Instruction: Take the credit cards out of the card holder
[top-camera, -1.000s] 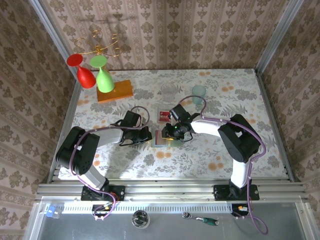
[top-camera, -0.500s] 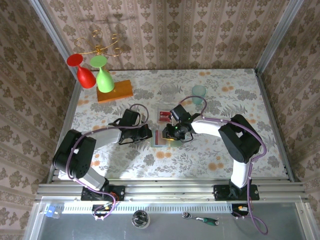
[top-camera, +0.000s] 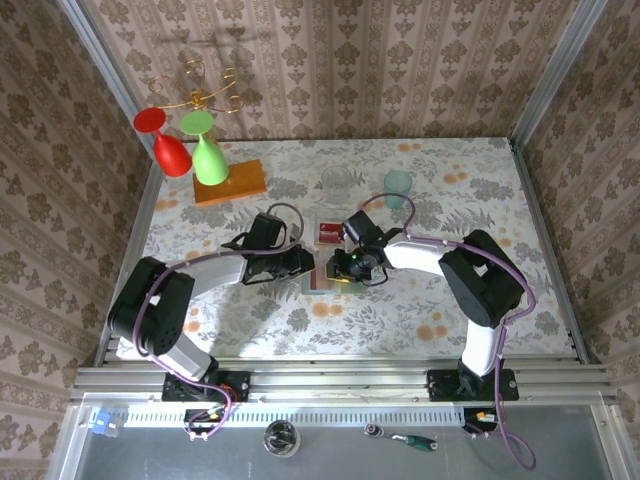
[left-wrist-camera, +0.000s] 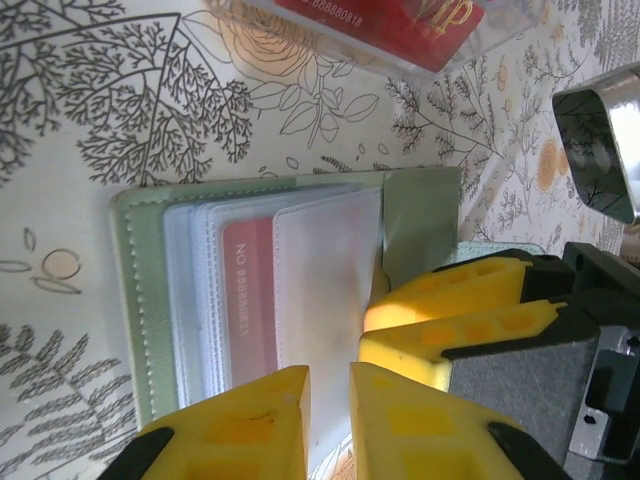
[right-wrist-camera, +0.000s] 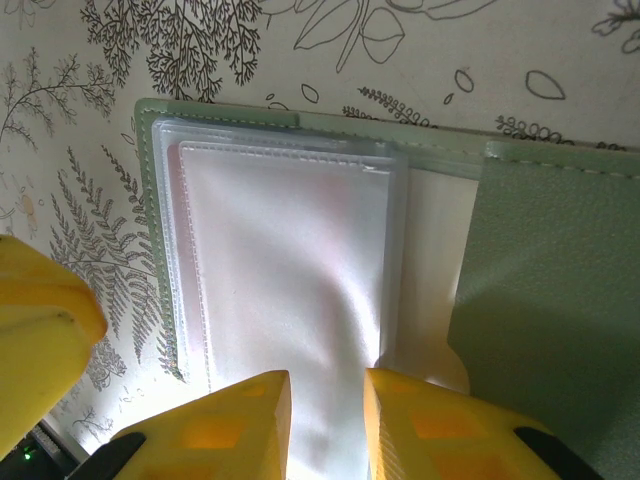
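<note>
Beige damask-patterned walls (top-camera: 330, 60) enclose a table (top-camera: 480, 180) covered in pale floral print, metal rail (top-camera: 340, 380) in front

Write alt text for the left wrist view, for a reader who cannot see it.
An open pale green card holder lies on a floral tablecloth, a red card showing through its clear sleeves. The right claw is open at the sleeves' edge, with the left claw at the frame's bottom, fingers narrowly apart.
</note>
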